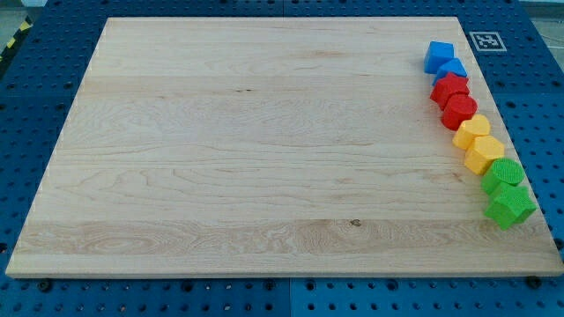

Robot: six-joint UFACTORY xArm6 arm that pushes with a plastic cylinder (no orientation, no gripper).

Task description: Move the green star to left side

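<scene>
Several blocks stand in a line down the board's right edge. At the bottom of the line are two green blocks: a rounder one (503, 173) and below it one with ridged sides (510, 206), which may be the green star; its shape is hard to make out. Above them are two yellow blocks (472, 130) (484, 153), two red blocks (449, 88) (459, 110) and two blue blocks (439, 55) (452, 70). My tip and the rod do not show in the view.
The wooden board (247, 150) lies on a blue perforated table (18, 106). A black-and-white marker tag (485, 40) lies beyond the board's top right corner.
</scene>
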